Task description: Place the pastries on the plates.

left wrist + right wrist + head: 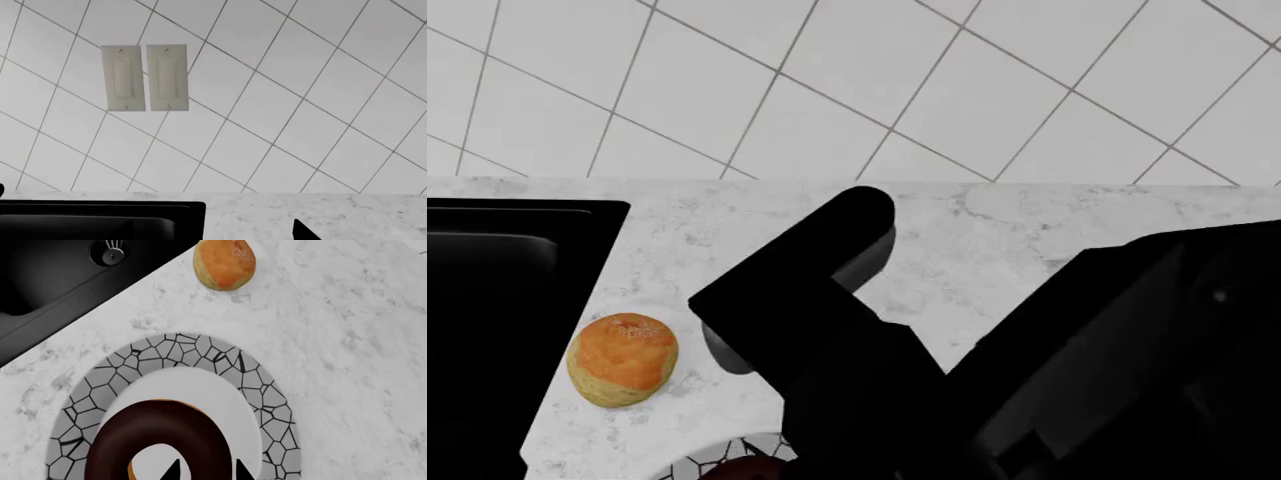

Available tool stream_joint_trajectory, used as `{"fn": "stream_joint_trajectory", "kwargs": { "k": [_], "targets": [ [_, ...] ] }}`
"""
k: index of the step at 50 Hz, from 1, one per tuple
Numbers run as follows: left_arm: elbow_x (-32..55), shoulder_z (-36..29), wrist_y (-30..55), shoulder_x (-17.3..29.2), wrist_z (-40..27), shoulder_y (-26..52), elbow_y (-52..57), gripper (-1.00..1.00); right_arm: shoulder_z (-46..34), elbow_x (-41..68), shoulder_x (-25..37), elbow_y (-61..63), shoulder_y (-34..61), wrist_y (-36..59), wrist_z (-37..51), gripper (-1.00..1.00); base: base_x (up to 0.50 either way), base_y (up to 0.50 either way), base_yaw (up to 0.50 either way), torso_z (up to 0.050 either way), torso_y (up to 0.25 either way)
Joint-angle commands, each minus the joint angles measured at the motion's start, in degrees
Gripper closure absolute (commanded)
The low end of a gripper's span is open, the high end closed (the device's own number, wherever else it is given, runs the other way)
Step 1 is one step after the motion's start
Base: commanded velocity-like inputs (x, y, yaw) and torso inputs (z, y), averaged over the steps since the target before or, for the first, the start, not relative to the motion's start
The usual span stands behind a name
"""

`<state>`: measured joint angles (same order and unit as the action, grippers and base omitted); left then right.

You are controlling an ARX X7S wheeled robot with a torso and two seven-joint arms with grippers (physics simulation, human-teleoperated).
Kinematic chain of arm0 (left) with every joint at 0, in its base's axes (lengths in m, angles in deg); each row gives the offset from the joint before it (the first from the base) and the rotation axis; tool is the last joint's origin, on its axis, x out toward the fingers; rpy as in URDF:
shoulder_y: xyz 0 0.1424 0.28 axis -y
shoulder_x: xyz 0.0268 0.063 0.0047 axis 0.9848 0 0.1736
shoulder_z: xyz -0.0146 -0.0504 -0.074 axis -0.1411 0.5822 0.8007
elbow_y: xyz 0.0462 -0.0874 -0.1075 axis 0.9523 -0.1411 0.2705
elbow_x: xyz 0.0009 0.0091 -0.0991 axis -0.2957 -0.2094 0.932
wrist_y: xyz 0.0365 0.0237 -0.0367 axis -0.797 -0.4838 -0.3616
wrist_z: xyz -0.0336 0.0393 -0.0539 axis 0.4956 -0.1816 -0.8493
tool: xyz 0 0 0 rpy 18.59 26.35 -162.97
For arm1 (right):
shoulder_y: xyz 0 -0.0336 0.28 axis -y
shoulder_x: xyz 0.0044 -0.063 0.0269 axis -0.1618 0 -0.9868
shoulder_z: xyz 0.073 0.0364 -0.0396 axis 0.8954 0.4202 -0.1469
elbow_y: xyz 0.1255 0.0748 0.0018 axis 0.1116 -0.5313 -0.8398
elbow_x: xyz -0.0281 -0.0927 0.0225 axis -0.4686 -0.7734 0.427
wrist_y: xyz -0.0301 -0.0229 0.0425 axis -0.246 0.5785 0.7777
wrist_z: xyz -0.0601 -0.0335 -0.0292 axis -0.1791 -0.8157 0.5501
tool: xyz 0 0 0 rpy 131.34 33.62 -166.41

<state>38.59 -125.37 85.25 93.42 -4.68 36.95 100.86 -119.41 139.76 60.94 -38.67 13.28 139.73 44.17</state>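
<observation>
A golden-orange bun (622,360) lay on the white marble counter (1001,240), just right of the black sink (494,330) and apart from the plate. In the right wrist view the same bun (225,263) sat beyond the far rim of the white plate with the black cracked-mosaic border (267,405), with bare counter between them. A chocolate-glazed doughnut (160,440) rested on that plate; only a sliver of the plate (714,460) showed at the near edge of the head view.

The right gripper (207,471) hung over the doughnut with only two dark fingertips visible, so how wide it stood could not be told. The left gripper showed no clear fingers; its camera faced the tiled wall (300,100) with two light switches (143,77). A black arm (827,350) crossed the counter.
</observation>
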Motion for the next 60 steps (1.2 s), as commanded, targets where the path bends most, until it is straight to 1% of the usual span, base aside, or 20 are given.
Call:
{"fn": "stream_joint_trajectory", "kwargs": {
  "k": [1, 12, 24, 25, 37, 44, 49, 55, 60],
  "targets": [
    [-1.4, -0.7, -0.7, 0.1, 0.4, -1.1, -0.1, -1.0, 1.0, -6.6, -1.6, -0.9, -5.4, 1.2, -3.5, 1.0, 0.0, 0.0, 0.0, 0.0, 0.0],
    [-2.3, -1.2, -1.5, 0.6, 1.0, -1.8, -0.3, -1.0, 1.2, -12.3, -2.3, -2.3, -9.7, 2.1, -6.2, 1.0, 0.0, 0.0, 0.0, 0.0, 0.0],
    [-1.9, -1.5, -1.3, 0.1, 1.0, -1.0, -0.5, -1.0, 1.1, -15.4, -2.7, -3.3, -11.2, 3.3, -8.2, 1.0, 0.0, 0.0, 0.0, 0.0, 0.0],
    [-2.0, -1.5, -1.4, 0.1, 1.1, -1.2, -0.7, -1.0, 1.1, -15.5, -2.8, -3.4, -11.2, 3.3, -8.3, -1.0, 0.0, 0.0, 0.0, 0.0, 0.0],
    [-2.4, -1.8, -1.6, 0.2, 1.3, -1.3, -0.8, -1.0, 0.9, -13.3, -2.2, -2.5, -9.1, 2.7, -7.5, -1.0, 0.0, 0.0, 0.0, 0.0, 0.0],
    [-2.6, -2.0, -1.6, 0.1, 1.1, -1.4, -0.7, -1.0, 1.6, -5.9, 0.6, 0.2, -1.6, 0.4, -3.9, -1.0, 0.0, 0.0, 0.0, 0.0, 0.0],
    [-2.3, -2.1, -1.2, -0.3, 1.1, -0.8, -0.9, -1.0, 2.8, -3.0, 2.8, 2.1, 1.5, -1.1, -2.5, -1.0, 0.0, 0.0, 0.0, 0.0, 0.0],
    [-2.4, -2.1, -1.4, -0.2, 1.6, -0.7, -1.3, -1.0, 4.7, -1.2, 5.6, 2.8, 4.3, -1.7, -2.1, -1.0, 0.0, 0.0, 0.0, 0.0, 0.0],
    [-1.8, -1.9, -1.2, -0.2, 1.7, 0.0, -1.4, -1.0, 8.3, -3.4, 8.0, 4.4, 3.6, -4.4, -2.7, -1.0, 0.0, 0.0, 0.0, 0.0, 0.0]
  ]
}}
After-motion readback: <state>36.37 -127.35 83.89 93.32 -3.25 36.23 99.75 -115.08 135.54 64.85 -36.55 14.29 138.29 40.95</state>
